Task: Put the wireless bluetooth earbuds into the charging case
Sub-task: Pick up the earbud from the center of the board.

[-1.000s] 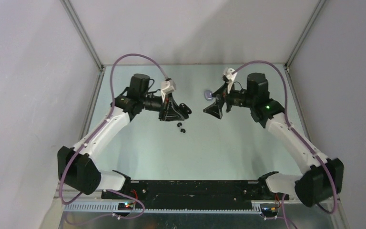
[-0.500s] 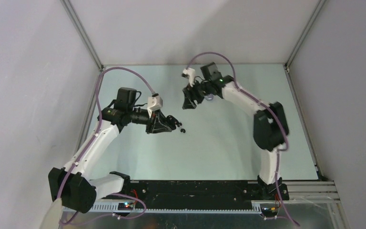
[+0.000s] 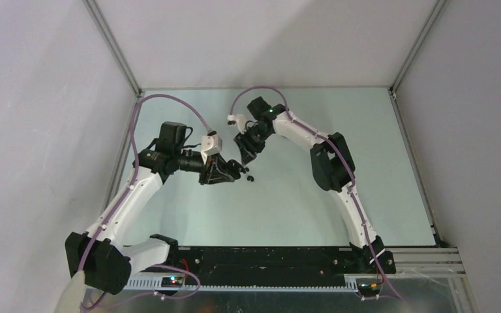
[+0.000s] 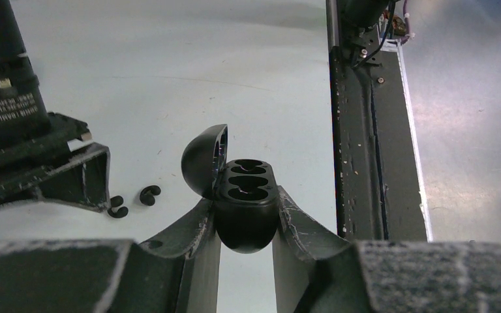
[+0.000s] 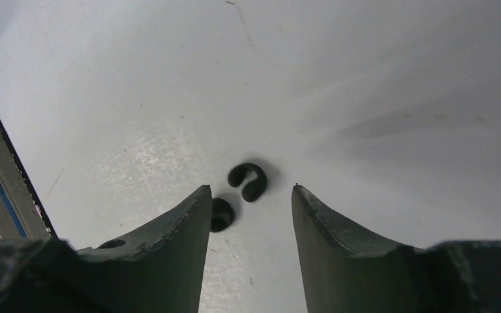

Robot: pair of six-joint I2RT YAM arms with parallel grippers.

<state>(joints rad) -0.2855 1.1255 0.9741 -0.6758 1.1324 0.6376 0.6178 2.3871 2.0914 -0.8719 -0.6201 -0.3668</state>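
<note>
My left pincer point(image 4: 246, 207) grips the glossy black oval charging case point(image 4: 248, 231), lid open and sockets empty. My right pincer point(image 5: 250, 193) hangs half open over two tiny glossy black earbuds point(image 5: 246, 181) on the pale surface point(image 5: 365, 78). I'd centre on one bud only, descend squarely, then close gently so it doesn't squirt away.
</note>
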